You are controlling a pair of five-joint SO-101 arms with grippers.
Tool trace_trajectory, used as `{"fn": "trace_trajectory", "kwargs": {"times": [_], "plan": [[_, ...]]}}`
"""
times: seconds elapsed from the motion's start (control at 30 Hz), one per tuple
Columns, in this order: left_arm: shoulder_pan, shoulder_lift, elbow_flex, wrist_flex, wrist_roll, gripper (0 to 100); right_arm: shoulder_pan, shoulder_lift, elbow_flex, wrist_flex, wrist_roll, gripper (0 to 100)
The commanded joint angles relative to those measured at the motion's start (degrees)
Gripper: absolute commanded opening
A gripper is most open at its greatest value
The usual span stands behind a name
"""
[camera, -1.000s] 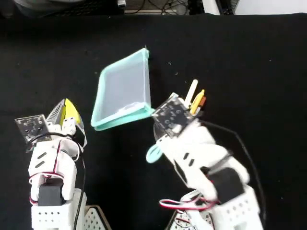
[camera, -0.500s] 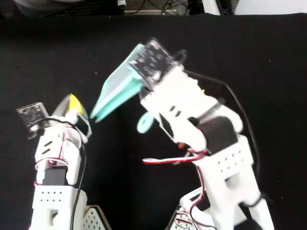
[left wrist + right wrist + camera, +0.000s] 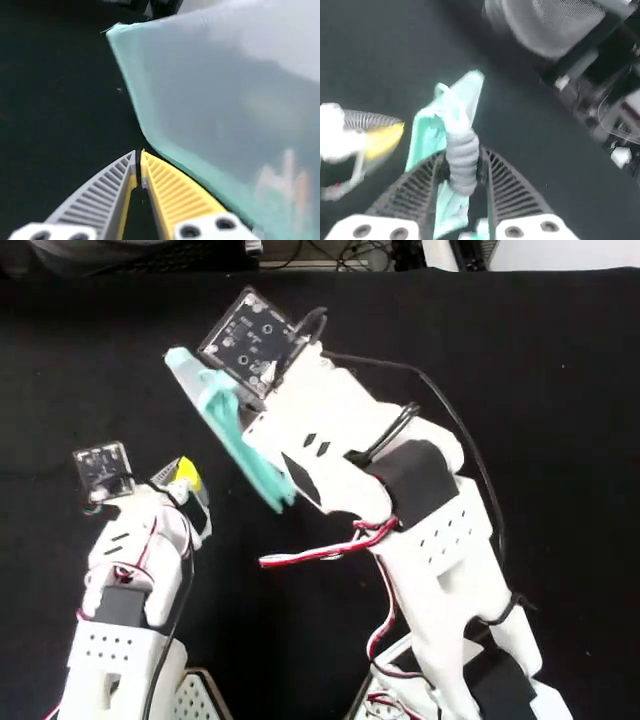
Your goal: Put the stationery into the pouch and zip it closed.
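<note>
The pouch [image 3: 250, 462] is translucent with a mint-green border and hangs edge-on above the black table. My right gripper [image 3: 463, 152] is shut on its border, with a grey ribbed piece pinched between the fingers. The right arm [image 3: 340, 455] stretches over the table's middle. In the left wrist view the pouch [image 3: 225, 90] looms close. Faint pale and orange shapes [image 3: 287, 175] show through it; I cannot tell whether they lie inside or behind. My left gripper [image 3: 138, 152] is shut and empty, just beside the pouch's lower border. Its yellow finger [image 3: 186, 476] points toward the pouch.
The black table [image 3: 540, 360] stretches to the far right. Cables and equipment [image 3: 330, 252] sit beyond its back edge. The left gripper [image 3: 370, 134] appears blurred beside the pouch [image 3: 465, 95] in the right wrist view.
The right arm has lifted the pouch off the table and swung it up and left, tipping it from flat to edge-on. The left arm has shifted slightly right, toward the pouch.
</note>
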Motion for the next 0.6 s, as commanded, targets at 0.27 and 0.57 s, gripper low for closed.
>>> {"fn": "trace_trajectory", "kwargs": {"times": [0.27, 0.57], "plan": [[-12.62, 0.09, -35.12, 38.68, 0.18, 3, -5.36, -0.40, 3.56, 7.56, 0.35, 1.2], [-18.42, 0.18, -47.16, 47.21, -4.66, 5, -8.88, -5.85, 7.78, 7.47, 2.64, 1.2]]}}
